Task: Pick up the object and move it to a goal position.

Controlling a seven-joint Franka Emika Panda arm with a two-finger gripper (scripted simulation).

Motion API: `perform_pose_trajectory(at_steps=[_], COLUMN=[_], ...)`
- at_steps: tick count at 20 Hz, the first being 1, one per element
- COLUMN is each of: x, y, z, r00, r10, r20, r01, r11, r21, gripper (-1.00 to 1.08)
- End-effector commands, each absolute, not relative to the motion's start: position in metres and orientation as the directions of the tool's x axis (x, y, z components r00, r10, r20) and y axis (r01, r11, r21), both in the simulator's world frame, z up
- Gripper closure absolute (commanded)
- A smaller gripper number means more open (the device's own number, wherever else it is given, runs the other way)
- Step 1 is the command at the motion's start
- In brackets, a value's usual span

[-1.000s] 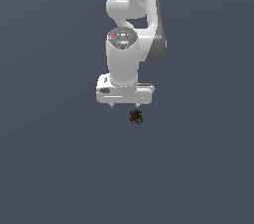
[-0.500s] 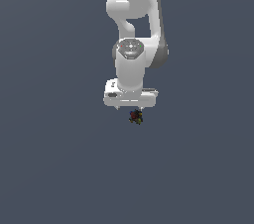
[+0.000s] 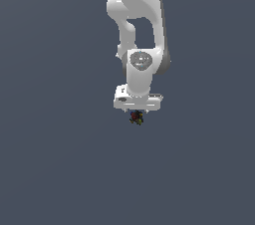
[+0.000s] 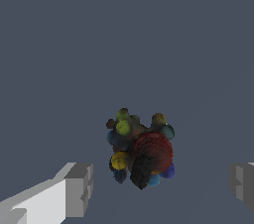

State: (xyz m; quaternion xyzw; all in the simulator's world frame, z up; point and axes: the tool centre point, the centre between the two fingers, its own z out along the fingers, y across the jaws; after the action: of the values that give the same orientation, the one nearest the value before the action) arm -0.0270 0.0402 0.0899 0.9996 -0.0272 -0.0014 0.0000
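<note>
Basically, 1 white glossy robot arm (image 3: 142,30) comes down from the top centre of the exterior view, ending in 1 white end effector (image 3: 136,114) w/ a flat crossbar, just above mid-frame. Only 1 object in the scene: a tiny dark, blackish lump with red, yellow and green specks (image 3: 136,117), sitting right under the crossbar, a bit below centre of the exterior frame. It's much smaller than the end effector.

Wrist view: same lump (image 4: 140,149) shows as a cluster of small balls, approx. centre-low in the frame, w/ 1 bigger dark red ball, several yellow-green ones, a few blue/teal ones and a black patch. 2 grey fingers visible, 1 at the lower left (image 4: 78,190), 1 at the lower right edge (image 4: 243,182). They stand wide apart, lump between them, clear gaps on both sides, no contact. So end effector is released, gripping nothing.

Background is 1 plain slate-grey surface (image 3: 60,159) filling both frames; can't tell if the lump rests on it or floats.
</note>
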Motion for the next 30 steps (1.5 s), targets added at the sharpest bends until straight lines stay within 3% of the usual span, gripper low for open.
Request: perform_pose_trajectory(at_steps=[1, 24, 25, 30], x=[-0.030, -0.032, -0.032, -0.032], y=[0.044, 0.046, 0.046, 0.046], z=[0.083, 0.030, 0.030, 0.030], r00=[0.998, 0.998, 0.998, 0.998], r10=[-0.057, -0.059, -0.059, -0.059], r20=[-0.001, 0.000, 0.000, 0.000], r01=[-0.057, -0.059, -0.059, -0.059], r11=[-0.998, -0.998, -0.998, -0.998], r21=[0.000, 0.000, 0.000, 0.000], gripper=[-0.92, -0.92, 1.08, 1.08])
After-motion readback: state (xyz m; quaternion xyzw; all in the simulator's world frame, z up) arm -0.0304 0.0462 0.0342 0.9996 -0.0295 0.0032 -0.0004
